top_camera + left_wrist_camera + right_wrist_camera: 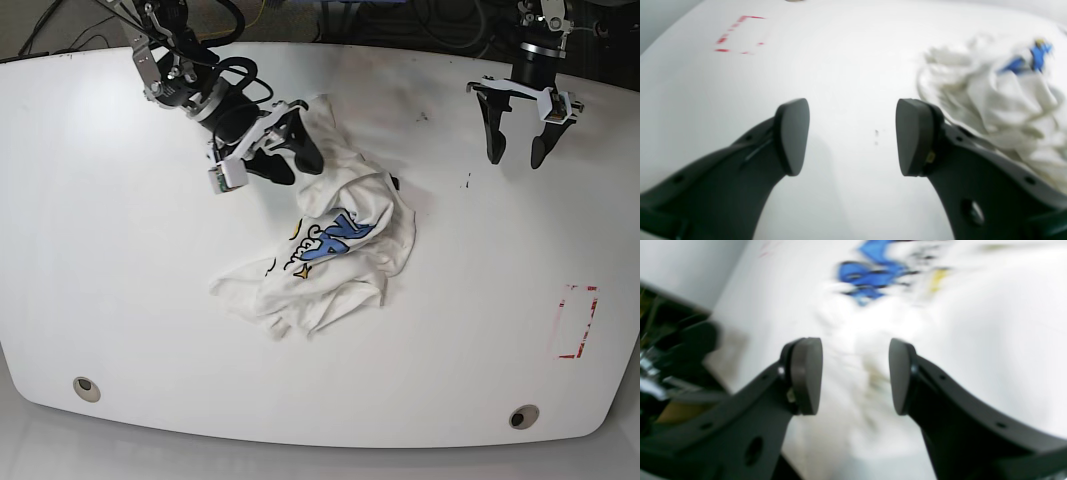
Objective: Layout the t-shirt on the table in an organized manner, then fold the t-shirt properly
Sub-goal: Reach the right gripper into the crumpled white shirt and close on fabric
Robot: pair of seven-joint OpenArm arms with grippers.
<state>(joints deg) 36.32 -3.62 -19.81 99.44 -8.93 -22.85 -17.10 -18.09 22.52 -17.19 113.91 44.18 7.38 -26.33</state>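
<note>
Crumpled t-shirt (pixel 330 245) on the table (pixel 120 300).
My right jaws (pixel 285 155) gape over its edge, well above it; my left jaws (pixel 518 152) gape, well apart from it.

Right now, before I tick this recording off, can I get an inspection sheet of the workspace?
Surface: glossy white table, two round grommet holes near its front edge, red tape outline, a few dark specks.
Job's things: t-shirt crumpled in a heap mid-table, blue and yellow print partly showing; not laid out.
Clutter: nothing seen.
Grippers: right gripper open, above the heap's far edge, holding nothing; left gripper open, clear of the shirt, nothing between its pads.
Cables: black cables looped along the right arm; more behind the table.
Surroundings: dark floor and equipment beyond the far edge, details unclear.
</note>
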